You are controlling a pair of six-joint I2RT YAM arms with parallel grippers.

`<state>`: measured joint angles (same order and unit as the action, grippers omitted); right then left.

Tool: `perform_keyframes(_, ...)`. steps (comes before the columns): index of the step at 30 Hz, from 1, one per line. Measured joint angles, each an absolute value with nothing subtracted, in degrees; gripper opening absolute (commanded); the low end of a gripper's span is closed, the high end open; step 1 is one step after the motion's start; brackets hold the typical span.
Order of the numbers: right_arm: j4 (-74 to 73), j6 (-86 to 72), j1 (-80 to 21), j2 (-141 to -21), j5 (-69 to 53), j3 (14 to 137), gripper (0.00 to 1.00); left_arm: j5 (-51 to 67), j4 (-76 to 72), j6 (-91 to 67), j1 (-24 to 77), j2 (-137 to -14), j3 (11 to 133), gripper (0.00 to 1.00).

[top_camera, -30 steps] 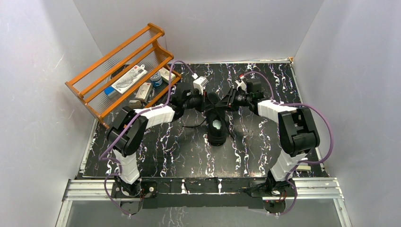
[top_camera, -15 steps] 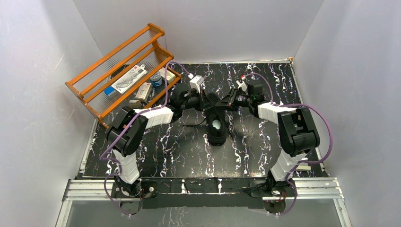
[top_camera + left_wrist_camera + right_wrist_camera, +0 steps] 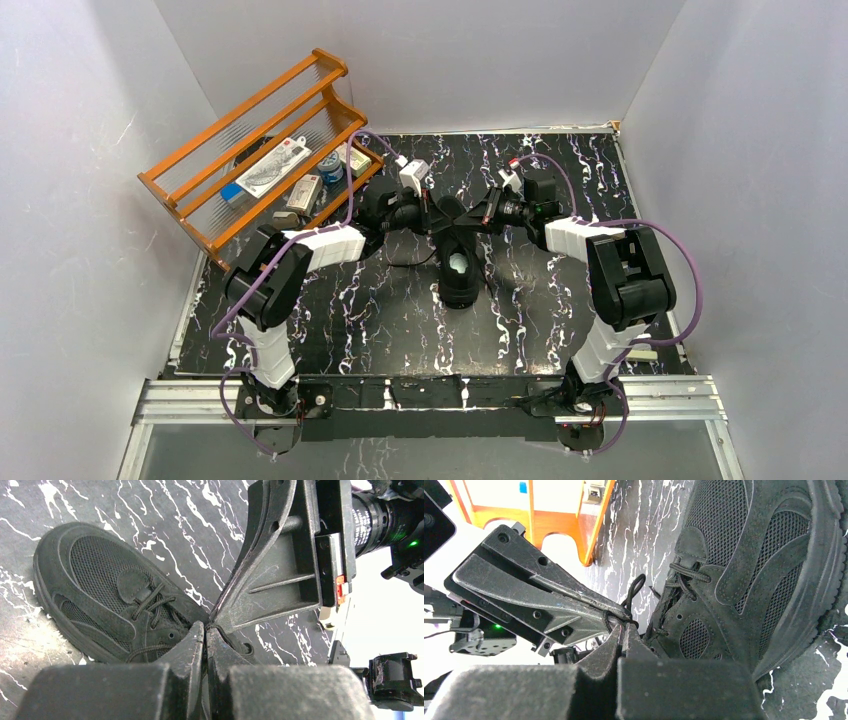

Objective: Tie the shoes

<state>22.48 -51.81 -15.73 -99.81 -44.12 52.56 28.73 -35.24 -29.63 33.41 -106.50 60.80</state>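
Meeting tip to tip above the middle of the table (image 3: 380,320), both grippers have their jaws pressed together: the left gripper (image 3: 205,630) and the right gripper (image 3: 622,630). A loop of lace (image 3: 636,586) stands up right at those tips; which gripper pinches it I cannot tell. The shoe (image 3: 459,272) lies flat at the table's centre. A rack (image 3: 262,150) leans at the table's far left corner.

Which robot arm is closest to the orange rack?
The left arm, the one left of the black shoe. The orange rack stands right beside it; the right arm is across the shoe, far from it.
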Motion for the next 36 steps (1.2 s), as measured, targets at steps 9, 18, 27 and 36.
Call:
perform_keyframes(9,22.52,-45.39,-15.73,-98.45,-43.75,51.53,0.0,32.97,-23.73,-29.06,30.28,-106.15,64.6,0.45)
perform_keyframes(18,20.69,-42.06,-15.75,-96.47,-42.61,50.68,0.0,38.5,-17.72,-25.82,25.82,-101.47,64.66,0.73)
perform_keyframes(27,18.9,-41.47,-15.59,-96.33,-41.25,50.68,0.0,44.18,-15.79,-26.09,26.0,-109.14,65.69,0.64)
perform_keyframes(36,18.06,-41.36,-15.44,-96.33,-40.88,50.89,0.0,45.69,-16.38,-28.45,25.98,-115.63,70.87,0.43)
